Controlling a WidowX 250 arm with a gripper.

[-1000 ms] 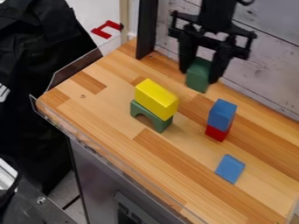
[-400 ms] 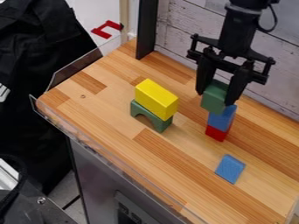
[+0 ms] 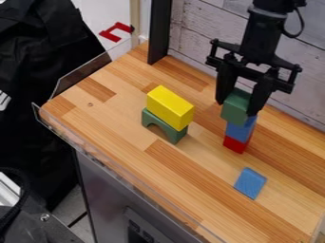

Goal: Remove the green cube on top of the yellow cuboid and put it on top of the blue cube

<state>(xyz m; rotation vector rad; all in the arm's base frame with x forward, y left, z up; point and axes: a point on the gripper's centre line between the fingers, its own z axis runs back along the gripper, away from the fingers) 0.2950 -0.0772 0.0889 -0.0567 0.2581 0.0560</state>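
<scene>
- Camera view: black two-finger end effector (image 3: 238,105) clamped on green wooden cube (image 3: 234,111), one finger on either side.
- Green cube is at the upper right of the desk (image 3: 101,116), over blue wooden cube (image 3: 241,130), which sits on red wooden block (image 3: 235,144). Contact between green and blue: cannot tell.
- Yellow wooden cuboid (image 3: 170,107) has nothing on top, lies on green wooden arch (image 3: 165,127), well apart from the stack. Flat blue block (image 3: 250,182) lies nearer the camera.
- Step in hand, judged: final lining up and placing; pick part done.
- Green looks slightly toward the yellow side of blue; check centring before release.
- Lower straight down, gently, until the faces meet flat; pushing sideways could slide blue off red.
- Open evenly, no twist, then lift straight up so the fingers don't drag green along.
</scene>
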